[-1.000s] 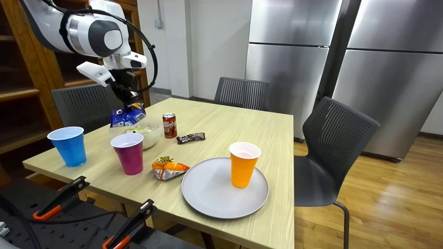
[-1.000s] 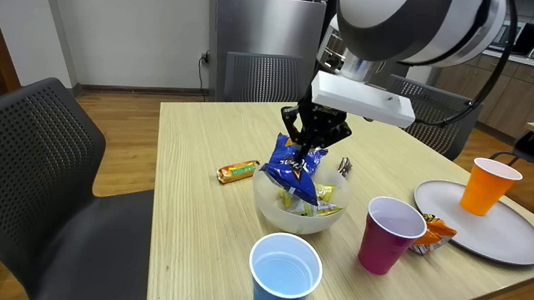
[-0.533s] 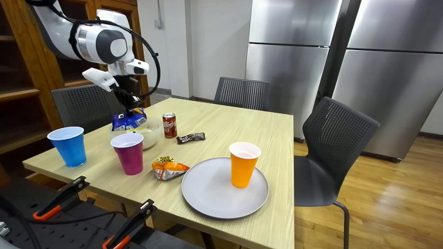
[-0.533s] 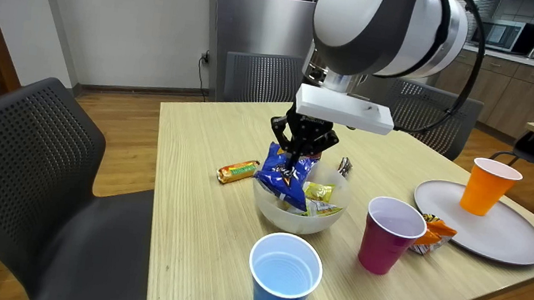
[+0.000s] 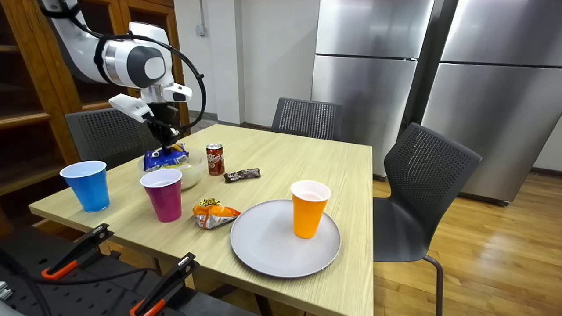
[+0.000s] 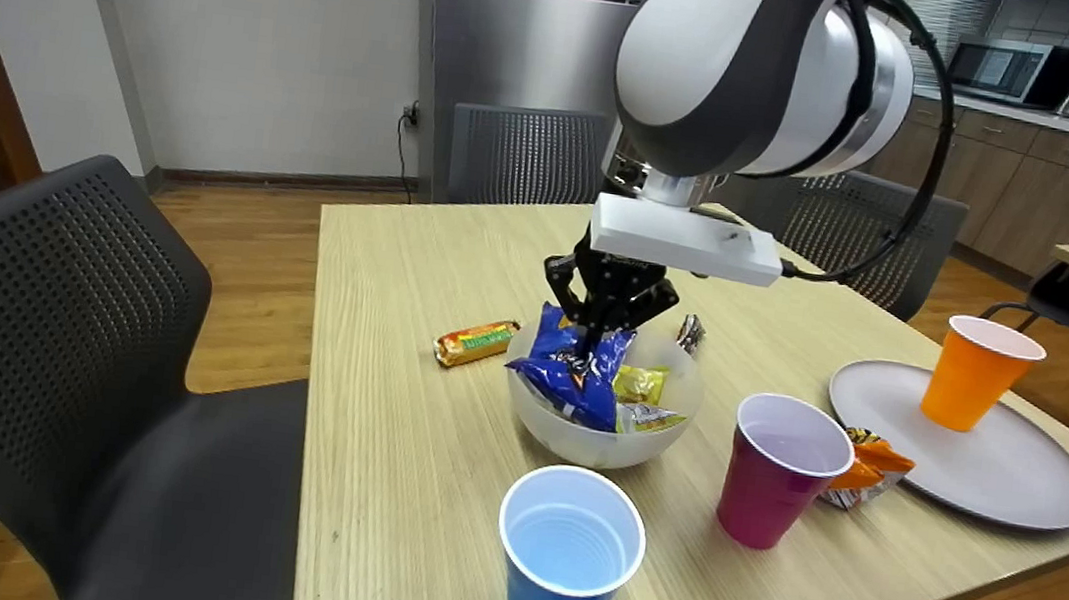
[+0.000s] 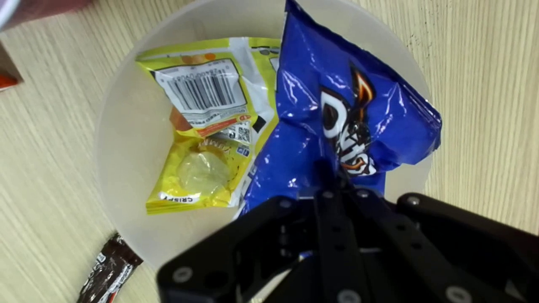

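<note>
We see a wooden surface (image 6: 393, 485) bearing a translucent bowl (image 6: 603, 451); inside, to one side, a blue Doritos bag (image 7: 309, 122), one corner overlapping the rim, its middle pinched tight by the claw (image 7: 343, 186). Released off-centre, the bag could, we judge, topple out.

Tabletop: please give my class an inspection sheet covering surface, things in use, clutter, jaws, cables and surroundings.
Surface: light wood-grain table.
Things in use: blue Doritos bag at the mouth of a translucent bowl holding yellow packets.
Clutter: blue cup, purple cup, orange cup on gray plate, soda can, orange snack bag, dark-wrapped bar, orange-wrapped roll.
Jaws: closed, pinching the blue Doritos bag.
Cables: black cable loops along the robot arm.
Surroundings: chairs, refrigerators.
</note>
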### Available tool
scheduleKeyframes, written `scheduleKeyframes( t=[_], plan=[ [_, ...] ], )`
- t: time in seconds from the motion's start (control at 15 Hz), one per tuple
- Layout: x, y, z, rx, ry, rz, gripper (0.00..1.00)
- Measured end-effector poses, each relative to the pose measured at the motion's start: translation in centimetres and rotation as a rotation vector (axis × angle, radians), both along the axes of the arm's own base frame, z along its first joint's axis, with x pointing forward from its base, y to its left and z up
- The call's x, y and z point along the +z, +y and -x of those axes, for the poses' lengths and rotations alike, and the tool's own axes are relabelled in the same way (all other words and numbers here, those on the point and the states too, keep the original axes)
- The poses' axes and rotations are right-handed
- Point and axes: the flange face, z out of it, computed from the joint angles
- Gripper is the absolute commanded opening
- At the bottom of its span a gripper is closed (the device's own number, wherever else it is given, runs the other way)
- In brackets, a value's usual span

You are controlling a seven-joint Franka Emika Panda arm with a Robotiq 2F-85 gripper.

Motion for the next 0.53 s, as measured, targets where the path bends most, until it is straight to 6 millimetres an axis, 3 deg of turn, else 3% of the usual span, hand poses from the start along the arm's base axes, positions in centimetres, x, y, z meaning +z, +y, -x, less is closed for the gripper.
scheduleKeyframes(
  t=[0.13, 0.27, 0.53],
  plan=[
    [-0.14, -0.05, -0.07, -0.004, 0.003, 0.002, 0.0],
    [-0.1, -0.12, -0.15, -0.008, 0.002, 0.002, 0.27],
    [-0.07, -0.22, -0.22, -0.011, 0.001, 0.002, 0.55]
  ],
)
